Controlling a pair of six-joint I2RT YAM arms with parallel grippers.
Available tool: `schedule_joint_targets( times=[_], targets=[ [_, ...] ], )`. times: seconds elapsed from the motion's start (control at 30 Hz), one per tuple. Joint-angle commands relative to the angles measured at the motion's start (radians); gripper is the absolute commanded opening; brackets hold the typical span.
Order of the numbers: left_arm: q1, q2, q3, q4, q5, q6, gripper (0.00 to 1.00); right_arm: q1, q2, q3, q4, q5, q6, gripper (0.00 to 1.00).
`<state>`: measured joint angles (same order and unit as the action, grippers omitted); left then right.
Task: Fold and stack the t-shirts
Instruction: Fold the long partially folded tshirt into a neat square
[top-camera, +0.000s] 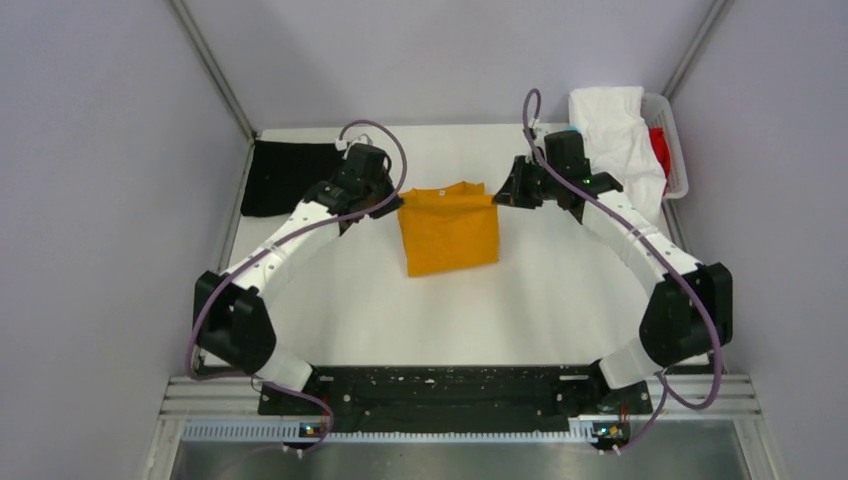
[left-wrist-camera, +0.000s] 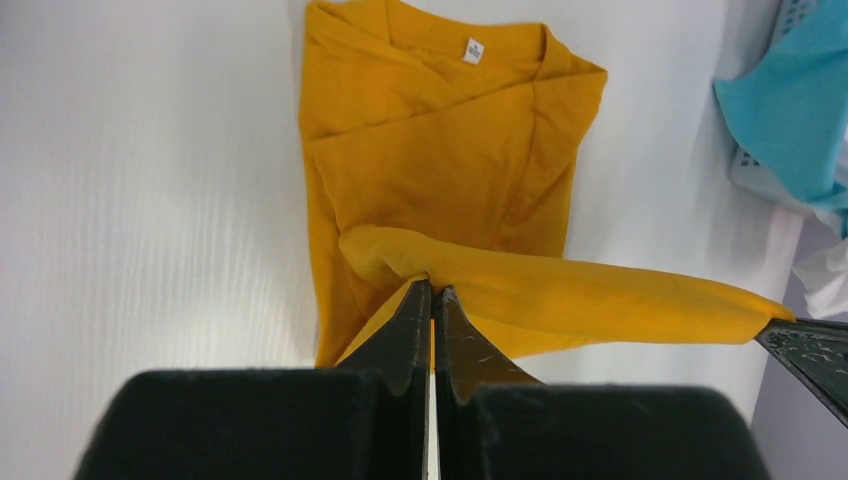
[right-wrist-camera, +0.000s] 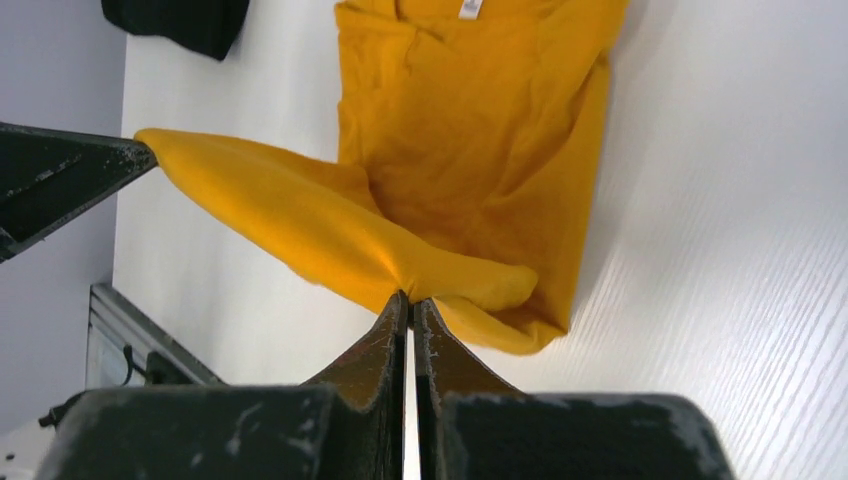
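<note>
Hiding mustard-orange t-shirt (left-wrist-camera: 440, 160) corners, left fingers (left-wrist-camera: 405, 335) and right fingers (right-wrist-camera: 383, 345) clamp.

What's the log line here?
stage: mid-fold | left claw: shut on mustard-orange shirt | right claw: shut on same shirt, edge raised between them | black shirt: far left | basket: white cloth

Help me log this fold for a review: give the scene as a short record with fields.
shirt in work: mustard t-shirt, partly folded, centre of table
left claw: shut on one end of its lifted edge
right claw: shut on the other end
lifted edge: stretched between the claws, above the rest of the shirt
black t-shirt: lies at far left
basket: far right, holds white cloth, red cloth, teal cloth
</note>
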<state>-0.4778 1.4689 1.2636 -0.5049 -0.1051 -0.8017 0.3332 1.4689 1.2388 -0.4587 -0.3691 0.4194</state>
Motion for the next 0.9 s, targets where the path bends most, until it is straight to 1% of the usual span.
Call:
schedule_joint_targets(
  times=[0.0,0.1,0.23,0.33,0.47,0.57,0.63,0.67,0.7,0.73,0.77,0.8,0.83,0.87],
  targets=[
    [0.047,0.105,0.108,0.045,-0.008,0.058,0.0,-0.044,0.11,0.096,0.138,0.002,0.001,0.0],
    [0.074,0.184,0.189,0.039,-0.017,0.077,0.0,-0.05,0.193,0.142,0.172,0.013,0.003,0.0],
    [0.106,0.302,0.303,-0.016,-0.034,0.103,0.0,-0.062,0.309,0.21,0.216,0.024,0.002,0.0],
    [0.132,0.384,0.35,-0.034,-0.016,0.107,0.0,-0.063,0.416,0.276,0.227,0.021,0.002,0.0],
    [0.158,0.469,0.393,-0.045,-0.021,0.114,0.01,-0.065,0.516,0.346,0.244,0.038,0.008,0.0],
    [0.179,0.546,0.444,-0.024,0.003,0.127,0.06,-0.066,0.565,0.36,0.3,0.092,0.025,0.0],
    [0.189,0.598,0.502,-0.025,0.036,0.134,0.15,-0.066,0.606,0.393,0.312,0.122,0.031,0.0],
    [0.192,0.618,0.526,-0.021,0.049,0.142,0.23,-0.065,0.625,0.413,0.319,0.133,0.031,0.08],
    [0.196,0.634,0.551,-0.027,0.067,0.146,0.4,-0.066,0.645,0.438,0.317,0.134,0.034,0.3],
    [0.198,0.644,0.58,-0.038,0.086,0.151,0.59,-0.066,0.661,0.465,0.302,0.123,0.031,0.57],
    [0.199,0.644,0.593,-0.061,0.098,0.151,0.77,-0.065,0.666,0.493,0.28,0.107,0.026,0.79],
    [0.199,0.636,0.592,-0.08,0.131,0.152,0.9,-0.065,0.658,0.502,0.264,0.088,0.019,0.96],
    [0.199,0.618,0.571,-0.085,0.148,0.15,0.98,-0.066,0.638,0.494,0.26,0.075,0.014,0.98],
    [0.199,0.594,0.527,-0.073,0.165,0.148,0.99,-0.065,0.606,0.473,0.26,0.074,0.01,0.99]
  ],
)
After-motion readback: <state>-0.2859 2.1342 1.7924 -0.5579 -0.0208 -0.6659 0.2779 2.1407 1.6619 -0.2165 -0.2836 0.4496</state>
